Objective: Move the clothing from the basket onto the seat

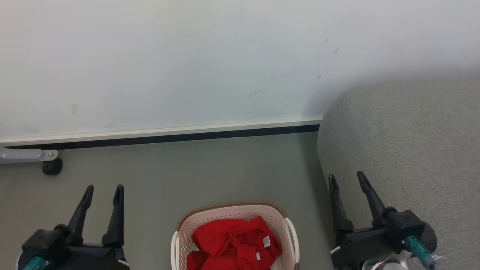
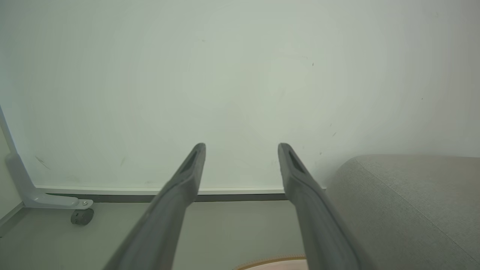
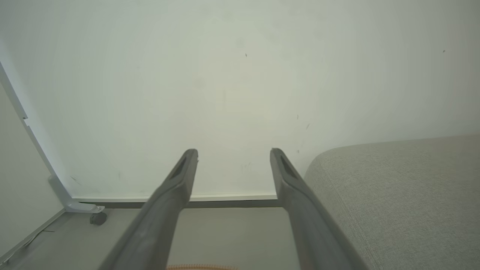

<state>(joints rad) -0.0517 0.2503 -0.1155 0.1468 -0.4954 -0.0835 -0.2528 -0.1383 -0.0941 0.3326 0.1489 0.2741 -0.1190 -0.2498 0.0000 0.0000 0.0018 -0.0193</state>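
Grey metal, a short leg (image 1: 22, 154) with a small black caster (image 1: 51, 167) under it, sits at the far left where the grey-green floor (image 1: 195, 168) meets the pale wall (image 1: 187, 56). A white skirting (image 1: 168, 131) with a dark strip below it runs along the foot of the wall as far as the seat.

Just right of the caster and nearer the robot, the left hand (image 1: 105, 187) hangs above bare floor. Its two dark fingers are spread wide and hold nothing.

In the middle, low in the head view, the basket (image 1: 232, 207) stands on the floor with its brown rim towards the wall. The clothing (image 1: 234, 242) lies bunched inside it, bright red, with two small white labels showing. Neither hand touches the basket or the clothing; open floor lies between the left hand and the basket.

Right of the basket, the right hand (image 1: 346, 175) is also spread wide and empty, and its fingers show against the rounded left end of the seat. Whether they touch the fabric cannot be told.

The seat (image 1: 412, 150), light grey and upholstered, takes up the right side and reaches back to the wall.
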